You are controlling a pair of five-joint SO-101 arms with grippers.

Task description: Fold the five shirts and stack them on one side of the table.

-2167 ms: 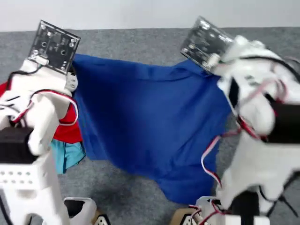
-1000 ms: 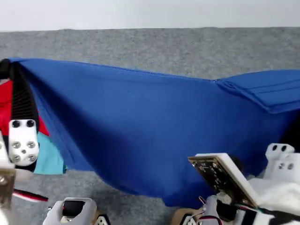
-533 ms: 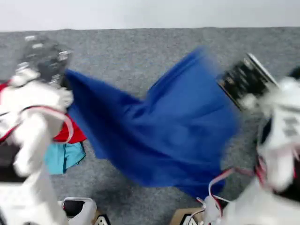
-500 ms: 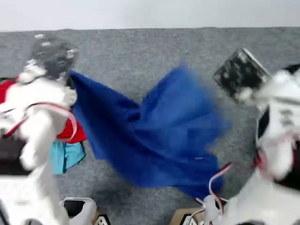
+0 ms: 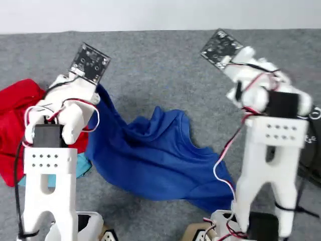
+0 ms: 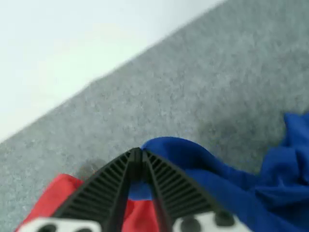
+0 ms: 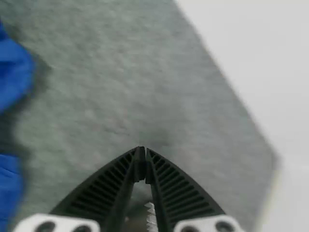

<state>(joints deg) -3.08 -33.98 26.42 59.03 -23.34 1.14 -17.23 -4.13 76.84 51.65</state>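
Observation:
A blue shirt lies crumpled on the grey table, between the two arms. One corner of it rises to my left gripper, which is shut on that blue cloth well above the table. In the high view this gripper sits under its circuit board at the left. My right gripper is shut on nothing and hangs over bare grey table, apart from the blue shirt. A red shirt is bunched at the left edge, with a teal shirt beside it.
The grey table has bare room at the back and between the arms' upper parts. The right arm stands at the table's right side, with red and white wires hanging by it. Red cloth lies under the left gripper.
The blue shirt was stretched between both grippers and swung. Now the right gripper has let go and the shirt has dropped in a crumpled heap. The left gripper still holds its corner.

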